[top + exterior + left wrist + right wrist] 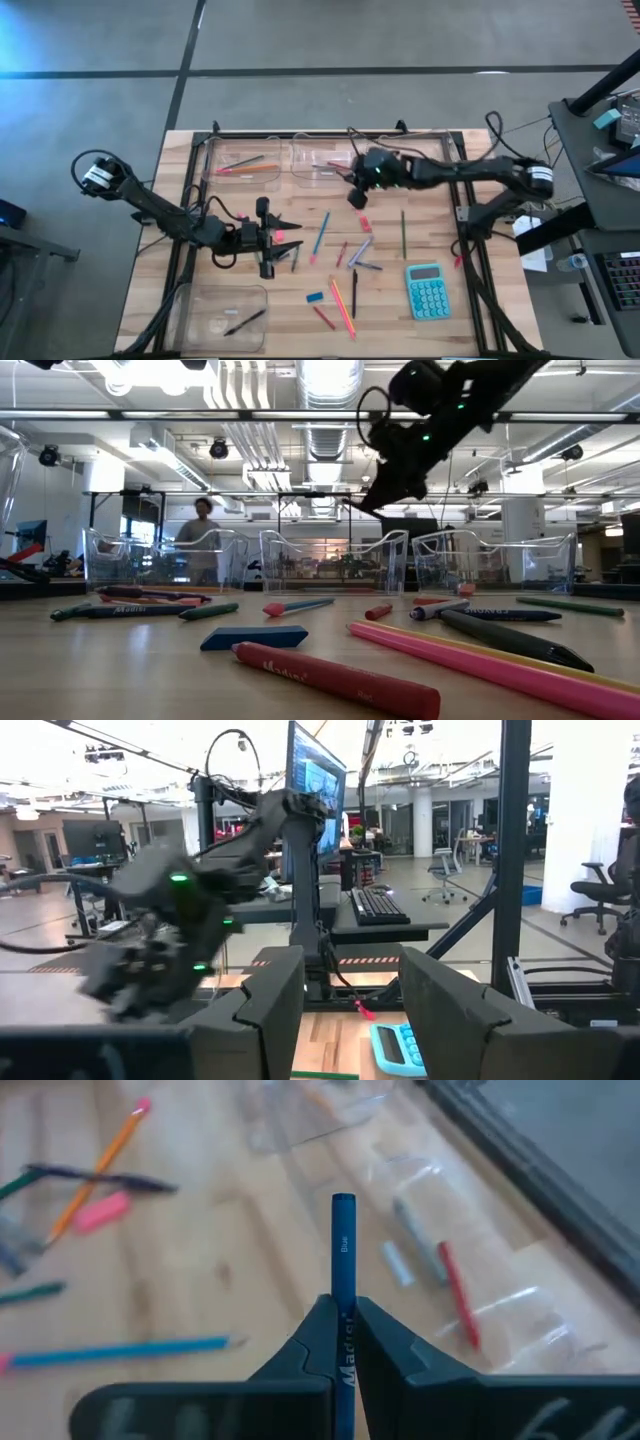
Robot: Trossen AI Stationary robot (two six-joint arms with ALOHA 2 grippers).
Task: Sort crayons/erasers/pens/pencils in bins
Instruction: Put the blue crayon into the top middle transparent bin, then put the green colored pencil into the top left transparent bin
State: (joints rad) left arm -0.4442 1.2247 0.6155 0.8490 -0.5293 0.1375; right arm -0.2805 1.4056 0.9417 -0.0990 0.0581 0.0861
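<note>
Aloft, blue crayon [343,1250] in right gripper [343,1342]

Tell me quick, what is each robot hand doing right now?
Left gripper: open, holding nothing, waiting at the table's left side.
Right gripper: shut on a blue crayon, above the bins.

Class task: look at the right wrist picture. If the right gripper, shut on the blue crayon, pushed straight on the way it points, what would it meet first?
Probably the clear bin holding a red crayon: the right gripper aims its blue crayon towards the bin's near wall, though depth is unclear.
</note>
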